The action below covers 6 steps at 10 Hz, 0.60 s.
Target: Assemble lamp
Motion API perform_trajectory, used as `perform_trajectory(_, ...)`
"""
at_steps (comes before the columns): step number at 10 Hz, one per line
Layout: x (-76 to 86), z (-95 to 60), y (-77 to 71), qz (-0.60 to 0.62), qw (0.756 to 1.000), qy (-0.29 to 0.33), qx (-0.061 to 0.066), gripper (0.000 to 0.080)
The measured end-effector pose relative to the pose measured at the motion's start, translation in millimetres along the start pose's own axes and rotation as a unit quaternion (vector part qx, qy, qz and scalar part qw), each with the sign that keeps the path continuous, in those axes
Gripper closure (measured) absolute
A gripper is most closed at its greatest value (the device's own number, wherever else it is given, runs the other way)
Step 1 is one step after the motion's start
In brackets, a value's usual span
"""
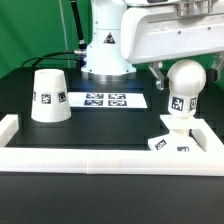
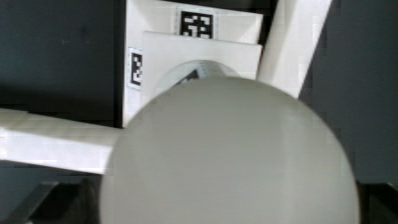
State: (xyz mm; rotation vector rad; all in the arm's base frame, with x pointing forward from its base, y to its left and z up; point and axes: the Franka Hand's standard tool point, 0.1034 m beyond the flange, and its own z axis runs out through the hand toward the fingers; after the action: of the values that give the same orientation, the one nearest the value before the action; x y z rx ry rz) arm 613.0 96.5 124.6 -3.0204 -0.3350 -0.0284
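Note:
The white round-topped bulb (image 1: pixel 185 88) stands upright on the flat square base (image 1: pixel 172 143) at the exterior view's right, just behind the front rail. My gripper (image 1: pixel 185 76) is lowered over the bulb's top and straddles it. Its dark left finger (image 1: pixel 158 74) hangs beside the bulb with a small gap, so the jaws look open. In the wrist view the bulb (image 2: pixel 222 150) fills most of the picture and the fingertips show at both lower corners; the tagged base (image 2: pixel 187 50) shows beyond it. The cone shade (image 1: pixel 49 96) stands alone at the exterior view's left.
The marker board (image 1: pixel 106 99) lies flat on the table between the shade and the bulb. A long white rail (image 1: pixel 90 158) runs along the front, with short side pieces at both ends (image 1: pixel 8 128). The arm's white pedestal (image 1: pixel 105 50) stands behind.

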Motion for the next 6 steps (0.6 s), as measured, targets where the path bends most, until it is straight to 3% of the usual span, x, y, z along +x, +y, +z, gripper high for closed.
perform_trajectory(2, 0.5, -0.5, 1.7, 0.001, 1.000, 0.001, -0.001, 0.0130)
perform_trajectory(3, 0.7, -0.9, 2.1, 0.001, 1.000, 0.002, -0.001, 0.0228)
perform_trajectory(6, 0.7, -0.6, 2.0, 0.017, 1.000, 0.002, 0.000, 0.0226)
